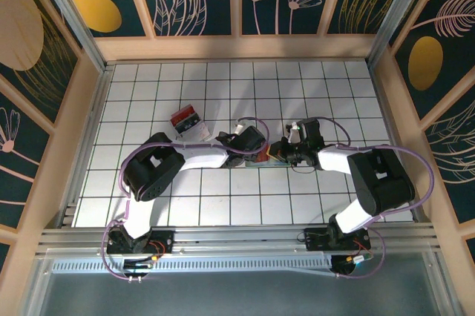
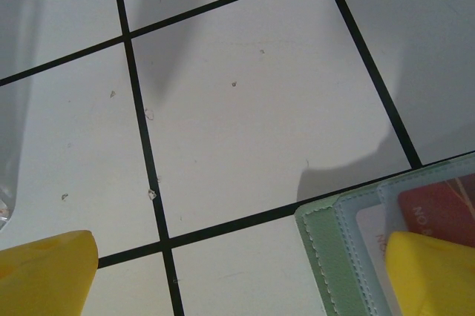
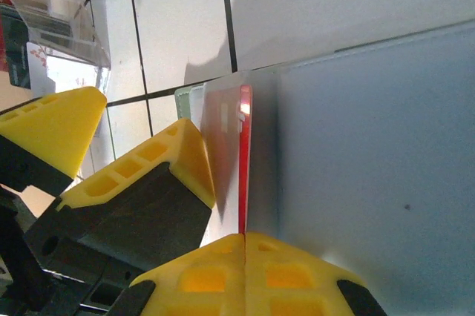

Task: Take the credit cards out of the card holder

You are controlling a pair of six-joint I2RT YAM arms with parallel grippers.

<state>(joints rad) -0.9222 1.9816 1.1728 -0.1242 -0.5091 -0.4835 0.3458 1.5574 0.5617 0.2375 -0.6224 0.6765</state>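
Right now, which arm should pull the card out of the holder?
Right. The right gripper is already shut on the red-edged card at the holder. The left gripper is open, one finger resting on the holder, so it looks better used to pin it down.

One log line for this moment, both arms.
left tool open over card holder | right tool shut on credit card

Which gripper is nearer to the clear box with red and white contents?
Left. The open left gripper is at the card holder, right of the clear box in the top view; the right gripper, shut on a credit card, lies beyond it.
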